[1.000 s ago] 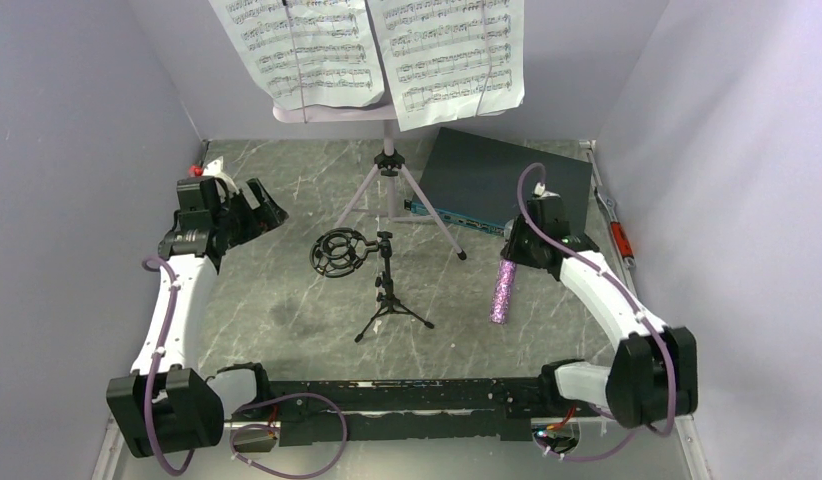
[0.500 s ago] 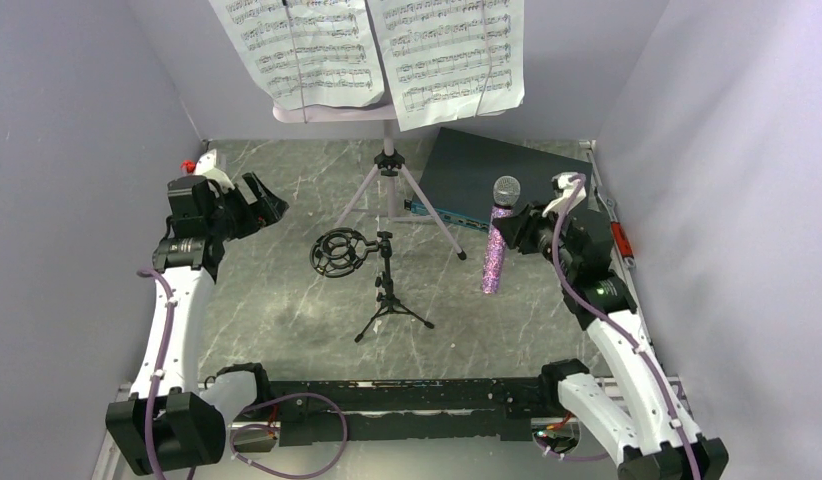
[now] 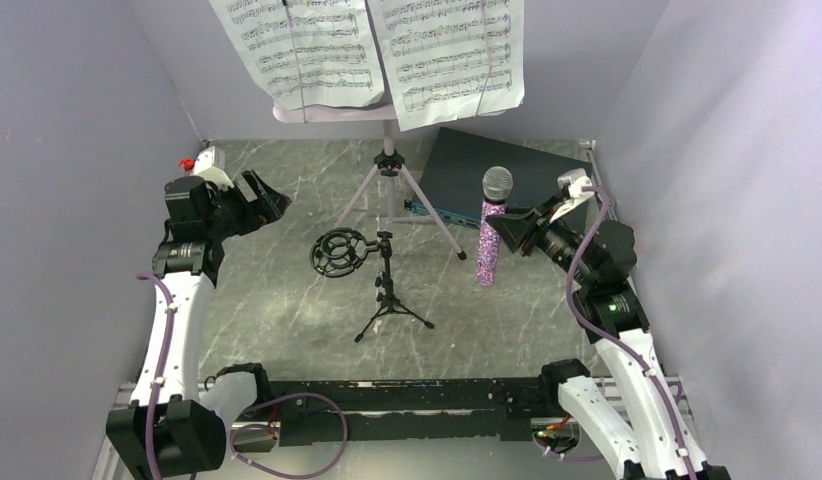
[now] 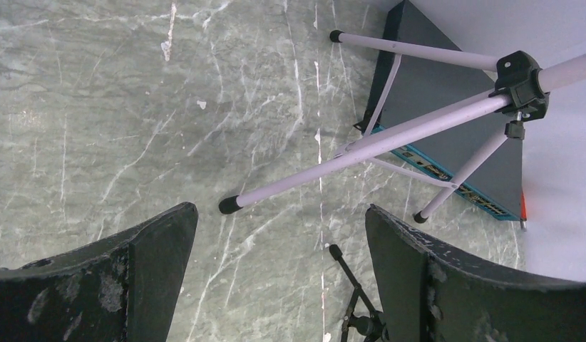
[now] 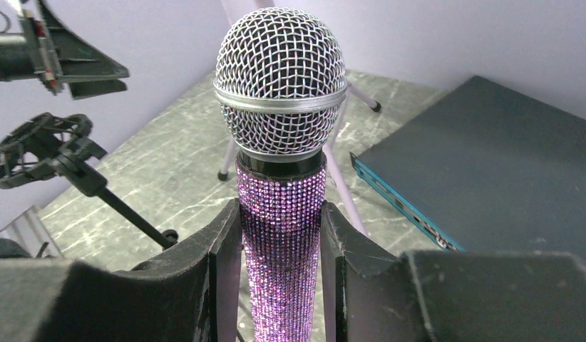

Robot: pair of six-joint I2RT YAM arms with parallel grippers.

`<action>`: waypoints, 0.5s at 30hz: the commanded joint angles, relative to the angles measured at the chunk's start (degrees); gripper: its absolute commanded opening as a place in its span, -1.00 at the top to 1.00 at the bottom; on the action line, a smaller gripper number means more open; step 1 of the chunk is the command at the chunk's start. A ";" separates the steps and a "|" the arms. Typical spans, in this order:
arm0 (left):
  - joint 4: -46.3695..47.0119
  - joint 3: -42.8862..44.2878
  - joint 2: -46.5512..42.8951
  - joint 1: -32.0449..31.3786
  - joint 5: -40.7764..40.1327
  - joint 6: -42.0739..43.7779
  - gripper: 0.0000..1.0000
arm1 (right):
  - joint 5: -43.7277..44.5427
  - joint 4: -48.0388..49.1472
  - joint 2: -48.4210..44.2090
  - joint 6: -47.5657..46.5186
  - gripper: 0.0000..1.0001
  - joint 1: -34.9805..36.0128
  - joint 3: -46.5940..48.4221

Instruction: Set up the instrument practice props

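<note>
The right claw [image 3: 499, 230] is clamped on the microphone [image 3: 497, 184] right of centre, the left claw [image 3: 267, 200] apart; a careless swing could topple the small tripod [image 3: 387, 290].

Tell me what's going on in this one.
The right claw is shut on the glittery purple microphone, holding it upright by the handle, head up, near the dark box. The left claw hangs open with nothing in it, over the left of the table. The music stand is up at the back with two sheet-music pages on it. The small black tripod stands mid-table, its ring mount empty.
</note>
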 commanded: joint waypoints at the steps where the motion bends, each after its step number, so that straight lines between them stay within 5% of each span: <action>1: 1.37 -0.37 -1.10 -0.06 0.44 -0.76 -0.87 | -7.15 7.23 2.44 0.65 1.00 0.44 6.07; 15: -1.28 -1.16 0.08 -0.10 -0.37 -0.94 -0.87 | -7.47 9.39 7.71 -2.38 1.00 13.17 14.16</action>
